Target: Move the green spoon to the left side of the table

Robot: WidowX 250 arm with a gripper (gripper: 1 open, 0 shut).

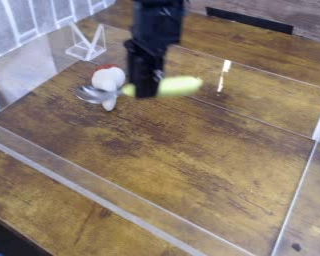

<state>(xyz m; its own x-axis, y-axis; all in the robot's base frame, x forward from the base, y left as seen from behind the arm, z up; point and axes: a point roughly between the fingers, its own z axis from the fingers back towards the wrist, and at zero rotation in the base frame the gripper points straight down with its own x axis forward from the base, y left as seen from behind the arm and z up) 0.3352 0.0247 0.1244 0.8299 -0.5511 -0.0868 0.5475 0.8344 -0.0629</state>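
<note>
Above the table point(190, 150), one end effector point(145, 90) pinches one green spoon point(170, 87) beside one white object point(107, 80).

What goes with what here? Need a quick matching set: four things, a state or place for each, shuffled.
Things:
1. green spoon
2. white object with red tip
3. claw
4. clear stand

States/places:
A. lying on the table, left of the arm
B. shut on the spoon's handle
C. at the back left, by the wall
D. held level above the wood

Pairs: 1-D, 2-A, 3-B, 4-C
</note>
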